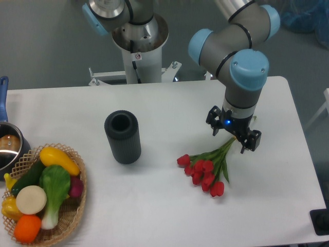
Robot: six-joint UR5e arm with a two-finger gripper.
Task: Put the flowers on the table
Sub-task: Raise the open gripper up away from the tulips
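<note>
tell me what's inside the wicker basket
The wicker basket holds toy vegetables: a yellow squash, a green leafy one, an orange one and a pale round one. Anything underneath them is covered.

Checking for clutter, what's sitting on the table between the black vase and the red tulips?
Nothing: in the camera view, only bare white table lies between the black vase and the flowers.
</note>
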